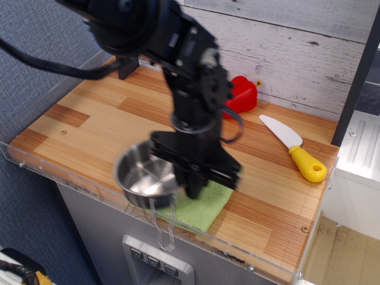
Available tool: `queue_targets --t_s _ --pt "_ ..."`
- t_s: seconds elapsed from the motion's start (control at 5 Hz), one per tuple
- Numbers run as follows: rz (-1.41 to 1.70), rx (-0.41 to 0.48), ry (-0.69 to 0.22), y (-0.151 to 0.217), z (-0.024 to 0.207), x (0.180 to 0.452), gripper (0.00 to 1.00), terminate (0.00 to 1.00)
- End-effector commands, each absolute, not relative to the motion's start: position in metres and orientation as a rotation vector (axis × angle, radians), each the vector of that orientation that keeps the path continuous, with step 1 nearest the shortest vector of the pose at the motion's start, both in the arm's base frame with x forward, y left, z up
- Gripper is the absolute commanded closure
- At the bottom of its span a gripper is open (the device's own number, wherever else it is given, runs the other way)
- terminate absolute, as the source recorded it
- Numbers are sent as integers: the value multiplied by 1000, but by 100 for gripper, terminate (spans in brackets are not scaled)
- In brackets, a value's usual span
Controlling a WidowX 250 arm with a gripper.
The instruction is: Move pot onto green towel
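The shiny steel pot (144,177) hangs in the air over the front left part of the green towel (205,205), reaching past the table's front edge. Its wire-loop handle (162,228) dangles down in front of the counter. My gripper (191,185) points down and is shut on the pot's right rim. My black arm (193,89) and the pot hide most of the towel; only its front right corner shows. I cannot tell whether the pot touches the towel.
A red pepper (241,95) sits at the back by the plank wall. A knife with a white blade (281,130) and yellow handle (309,165) lies at the right. A clear plastic rim (71,187) edges the wooden table. A black post (123,62) stands back left.
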State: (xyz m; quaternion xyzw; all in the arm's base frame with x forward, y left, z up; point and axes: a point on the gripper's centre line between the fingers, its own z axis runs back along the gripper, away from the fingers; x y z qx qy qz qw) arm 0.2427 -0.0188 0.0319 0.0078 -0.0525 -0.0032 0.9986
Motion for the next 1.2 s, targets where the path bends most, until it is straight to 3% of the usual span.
queue_targets --t_s 0.0,0.2,0.6,0.8,1.0 --pt "-5 0 -84 -6 18 246 100 0" --pt "-22 -26 -131 -18 36 260 100 0" --pt "-49 -33 -292 -46 119 282 100 0" --pt "-51 -38 -312 -55 127 281 100 0" --pt "-94 -49 -270 -70 107 279 100 0"
